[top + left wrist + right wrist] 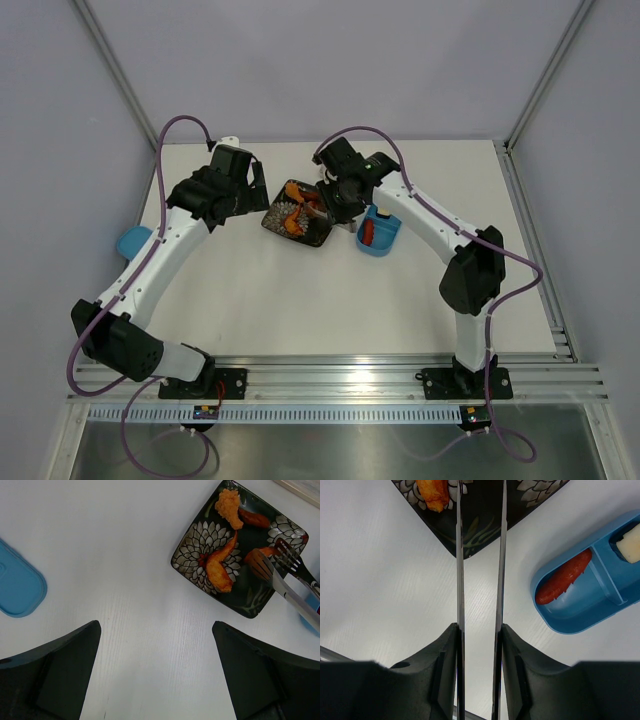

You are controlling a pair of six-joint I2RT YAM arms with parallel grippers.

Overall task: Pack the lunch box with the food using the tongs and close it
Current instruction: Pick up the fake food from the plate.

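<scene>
The tongs point(460, 565) run as two thin silver arms between my right gripper's point(479, 630) fingers, which are shut on them. Their tips point(272, 567) hover over the black patterned plate point(252, 602), next to a small orange-red piece point(266, 552). More food lies on that plate: a long orange wing point(222, 565), a fried chunk point(229, 506) and a red sausage point(255, 519). The light-blue lunch box point(600, 611) stands right of the plate, holding a red sausage point(563, 577) and a pale block point(631, 545). My left gripper point(156, 630) hangs open over bare table, holding nothing.
The blue lid point(17, 585) lies flat on the table far to the left, near the left arm point(150, 270). In the top view the plate point(315, 237) and the lunch box point(385, 245) sit close together mid-table, and the right gripper point(335, 200) is above them.
</scene>
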